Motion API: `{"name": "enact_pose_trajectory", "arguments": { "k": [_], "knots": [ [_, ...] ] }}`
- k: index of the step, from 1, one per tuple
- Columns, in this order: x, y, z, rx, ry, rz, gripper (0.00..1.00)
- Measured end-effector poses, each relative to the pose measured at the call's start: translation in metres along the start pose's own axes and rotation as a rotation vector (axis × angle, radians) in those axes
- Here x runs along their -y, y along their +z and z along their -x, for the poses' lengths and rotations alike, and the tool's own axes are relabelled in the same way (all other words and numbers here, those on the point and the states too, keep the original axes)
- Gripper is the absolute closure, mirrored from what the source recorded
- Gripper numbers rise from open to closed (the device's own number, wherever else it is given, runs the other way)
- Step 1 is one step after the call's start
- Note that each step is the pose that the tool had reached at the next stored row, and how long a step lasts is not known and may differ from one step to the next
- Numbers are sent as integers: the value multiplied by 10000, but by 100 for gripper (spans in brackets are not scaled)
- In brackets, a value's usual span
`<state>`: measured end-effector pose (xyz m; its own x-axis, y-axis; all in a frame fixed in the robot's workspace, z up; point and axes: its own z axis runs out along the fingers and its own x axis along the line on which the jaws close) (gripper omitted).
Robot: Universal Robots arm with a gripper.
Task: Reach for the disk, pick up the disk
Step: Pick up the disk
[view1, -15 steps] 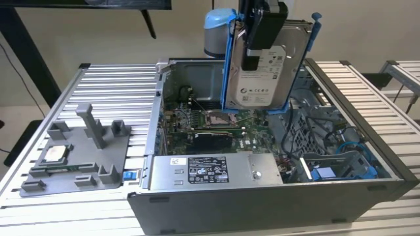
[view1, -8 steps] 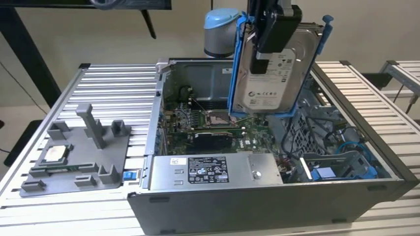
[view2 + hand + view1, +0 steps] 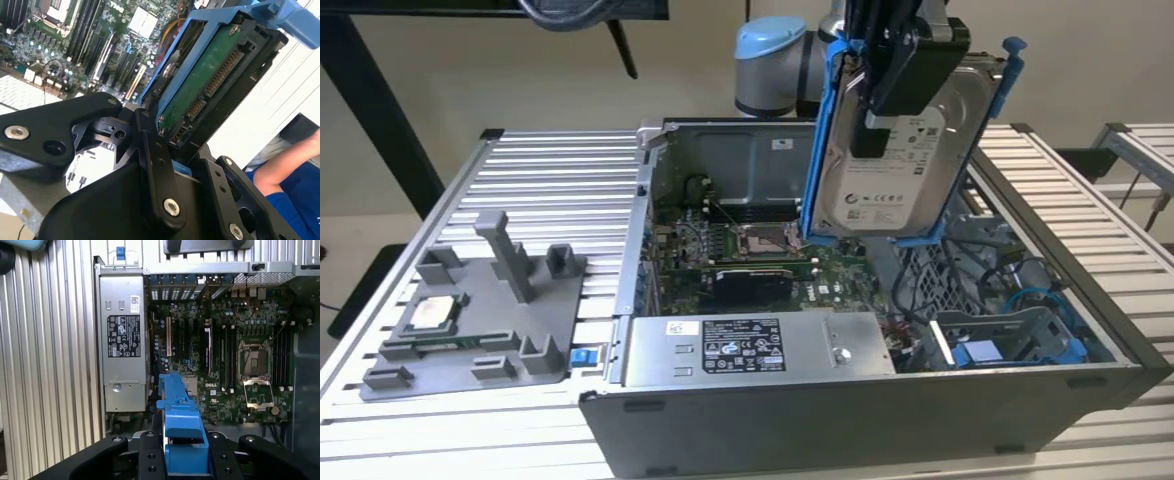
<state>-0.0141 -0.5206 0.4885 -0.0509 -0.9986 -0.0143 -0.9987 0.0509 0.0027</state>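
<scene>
Black gripper [image 3: 903,75] was clamped on the disk [image 3: 901,165], holding it upright in the air above the open case [image 3: 881,400]. Its fingers [image 3: 155,165] pinched the disk's upper edge, the blue rail [image 3: 181,430] showing between them. Below the disk lay the motherboard [image 3: 225,360]. On the exterior view's left, a grey fixture [image 3: 474,320] sat on the table [image 3: 520,180].
</scene>
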Motion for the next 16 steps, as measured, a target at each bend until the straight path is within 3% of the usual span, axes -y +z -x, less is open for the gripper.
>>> {"name": "enact_pose_trajectory", "arguments": {
  "k": [16],
  "knots": [
    [296,7,-148,-1,5,21,100]
  ]
}}
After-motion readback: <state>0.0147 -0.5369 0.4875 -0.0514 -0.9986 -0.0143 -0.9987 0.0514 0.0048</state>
